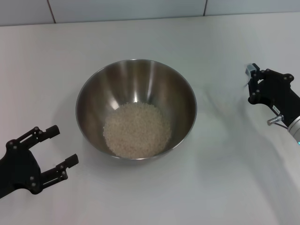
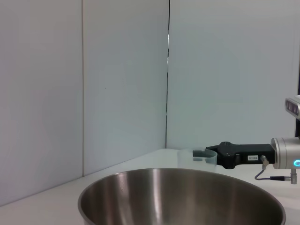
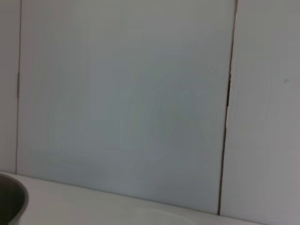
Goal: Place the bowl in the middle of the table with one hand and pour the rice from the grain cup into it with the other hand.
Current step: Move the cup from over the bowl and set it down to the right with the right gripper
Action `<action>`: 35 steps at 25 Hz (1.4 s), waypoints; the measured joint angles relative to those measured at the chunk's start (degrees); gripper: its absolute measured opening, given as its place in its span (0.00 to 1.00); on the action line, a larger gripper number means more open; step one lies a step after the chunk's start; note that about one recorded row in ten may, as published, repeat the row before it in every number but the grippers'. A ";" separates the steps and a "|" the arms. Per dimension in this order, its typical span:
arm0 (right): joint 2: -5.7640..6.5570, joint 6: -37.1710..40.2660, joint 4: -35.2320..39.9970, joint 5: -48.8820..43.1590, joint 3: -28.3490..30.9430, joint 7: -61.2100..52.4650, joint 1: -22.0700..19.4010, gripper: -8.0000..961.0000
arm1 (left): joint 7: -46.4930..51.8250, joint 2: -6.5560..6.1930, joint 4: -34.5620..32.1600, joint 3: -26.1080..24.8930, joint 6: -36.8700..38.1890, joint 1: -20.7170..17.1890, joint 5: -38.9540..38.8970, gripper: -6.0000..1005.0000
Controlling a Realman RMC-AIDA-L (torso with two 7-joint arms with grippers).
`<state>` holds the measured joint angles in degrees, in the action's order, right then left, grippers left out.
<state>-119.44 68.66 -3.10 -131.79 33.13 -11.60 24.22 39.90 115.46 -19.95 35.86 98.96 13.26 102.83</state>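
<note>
The steel bowl (image 1: 136, 79) stands in the middle of the white table (image 1: 220, 187) with a mass of rice (image 1: 137, 130) in its bottom. My left gripper (image 1: 63, 147) is open and empty, low at the bowl's near left, apart from it. My right gripper (image 1: 251, 89) is to the right of the bowl, near the table's right side. In the left wrist view, beyond the bowl (image 2: 178, 197), the right gripper (image 2: 213, 157) holds the clear grain cup (image 2: 197, 157) upright; the cup looks empty. The cup hardly shows in the head view.
Grey-white tiles (image 1: 126, 9) run along the table's far edge. The right wrist view shows the tiled wall (image 3: 131, 103) and a sliver of the bowl's rim (image 3: 11, 201).
</note>
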 joint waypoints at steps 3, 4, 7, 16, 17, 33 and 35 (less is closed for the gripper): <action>0.00 -0.10 -0.02 -0.06 -0.13 0.00 0.08 0.02 | 0.00 -0.04 0.00 0.00 0.00 -0.09 0.00 0.80; 0.00 -0.10 -0.02 -0.06 -0.13 0.00 0.08 0.02 | 0.00 -0.05 0.00 0.00 0.00 -0.10 0.00 0.80; 0.00 -0.14 -0.05 -0.07 -0.58 0.00 0.08 0.02 | 0.00 -0.06 0.00 0.00 0.00 -0.23 0.00 0.80; -0.04 -2.09 -0.15 0.11 -0.57 -0.24 -0.04 0.02 | 0.00 -0.07 0.00 0.00 0.50 -0.45 0.00 0.80; -0.04 -2.27 -0.16 0.15 -0.57 -0.41 -0.08 0.02 | 0.00 -0.07 0.00 0.00 0.52 -0.47 0.00 0.80; 0.05 -2.51 -0.33 0.39 -0.60 -1.44 -0.78 0.17 | 0.00 -0.16 0.01 -0.03 1.01 -0.61 0.00 0.80; 0.06 -2.53 -0.30 0.39 -0.61 -1.46 -0.86 0.21 | 0.00 -0.16 0.00 -0.06 1.08 -0.63 0.00 0.80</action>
<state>-119.38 66.13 -3.40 -131.39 32.52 -13.06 23.36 39.90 115.31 -19.95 35.79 100.03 12.63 102.83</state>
